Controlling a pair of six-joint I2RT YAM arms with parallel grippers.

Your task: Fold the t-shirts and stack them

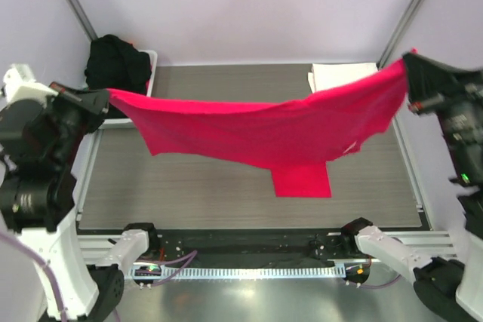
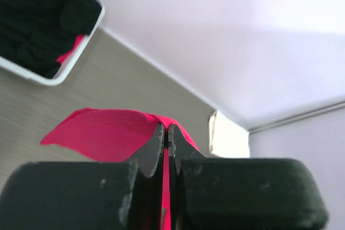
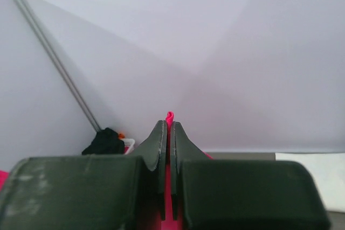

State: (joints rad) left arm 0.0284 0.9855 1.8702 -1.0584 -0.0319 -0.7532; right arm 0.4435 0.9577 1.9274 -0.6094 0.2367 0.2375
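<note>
A pinkish-red t-shirt (image 1: pixel 256 133) hangs stretched in the air across the table, sagging in the middle, one sleeve dangling low. My left gripper (image 1: pixel 106 97) is shut on its left end, and red cloth (image 2: pixel 108 133) spills over the closed jaws in the left wrist view. My right gripper (image 1: pixel 408 62) is shut on the right end, held higher; a red fold (image 3: pixel 170 116) pokes out between its fingertips. A white folded t-shirt (image 1: pixel 339 75) lies at the table's back right, partly behind the red one. Black t-shirts (image 1: pixel 115 62) are piled in the basket.
The white basket (image 1: pixel 149 58) stands at the back left corner, on the grey table (image 1: pixel 196 194); it also shows in the left wrist view (image 2: pixel 81 52). Metal frame posts rise at both back corners.
</note>
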